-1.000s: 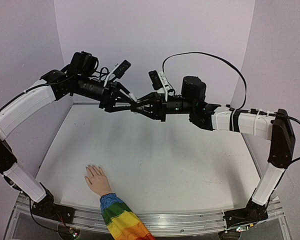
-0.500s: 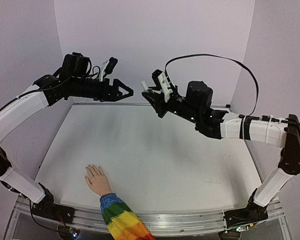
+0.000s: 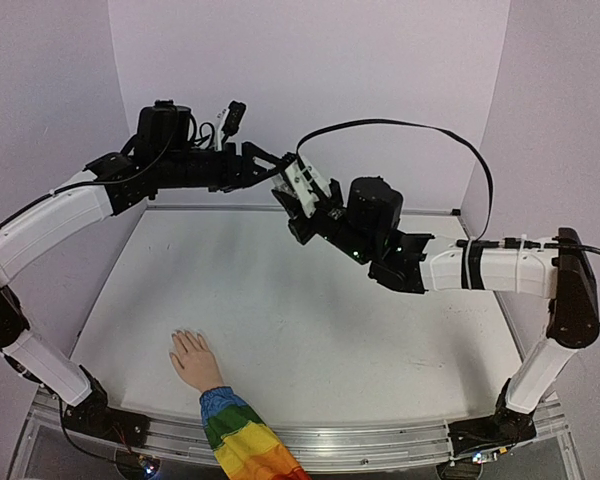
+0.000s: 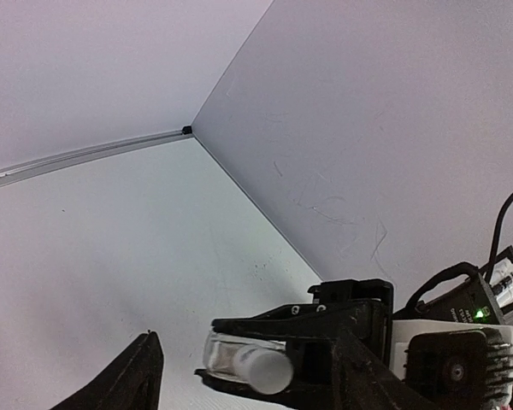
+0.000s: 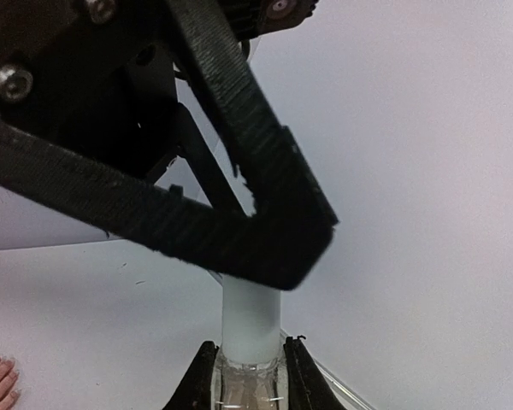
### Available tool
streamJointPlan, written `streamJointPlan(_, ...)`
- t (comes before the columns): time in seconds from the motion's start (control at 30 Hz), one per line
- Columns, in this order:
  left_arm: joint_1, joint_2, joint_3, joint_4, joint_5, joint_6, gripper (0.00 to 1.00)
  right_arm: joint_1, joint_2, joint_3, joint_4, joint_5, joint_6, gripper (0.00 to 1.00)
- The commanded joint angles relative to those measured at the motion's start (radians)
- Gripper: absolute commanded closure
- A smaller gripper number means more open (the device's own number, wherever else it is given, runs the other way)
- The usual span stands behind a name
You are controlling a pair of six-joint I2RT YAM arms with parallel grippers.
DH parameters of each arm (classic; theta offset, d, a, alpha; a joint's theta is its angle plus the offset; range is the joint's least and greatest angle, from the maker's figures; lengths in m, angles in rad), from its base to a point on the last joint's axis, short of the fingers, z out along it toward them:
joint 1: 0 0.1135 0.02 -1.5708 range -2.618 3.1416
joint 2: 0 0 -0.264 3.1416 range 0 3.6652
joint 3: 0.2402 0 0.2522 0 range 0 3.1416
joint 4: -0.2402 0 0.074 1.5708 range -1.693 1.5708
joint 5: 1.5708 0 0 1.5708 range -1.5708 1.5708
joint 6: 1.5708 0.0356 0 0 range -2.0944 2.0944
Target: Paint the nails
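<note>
Two right fingers were clamped on a small clear bottle, its white cap pointing toward the left fingers. Those stood apart, and the left wrist view showed the cap in the gap between them. Both were raised over the far side of the bench. The nails tipped a mannequin hand lying flat at the near left, well apart from the fingers.

Clear glossy bottle (matt white cap), rough black fingers; matt table
</note>
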Motion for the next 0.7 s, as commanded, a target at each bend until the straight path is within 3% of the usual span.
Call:
streamJointPlan(0.0,-0.033,-0.004,0.063,0.072,-0.028,0.053,0.36,0.016,0.007,0.067,0.079,0.055,-0.032,1.0)
streamJointPlan(0.4,-0.051,0.012,0.046,0.069,-0.063,0.083,0.73,0.02,0.005,0.079,0.08,0.047,-0.004,1.0)
streamJointPlan(0.67,-0.057,0.017,0.039,0.068,-0.009,0.117,0.9,0.02,-0.009,0.083,0.079,0.017,0.044,1.0)
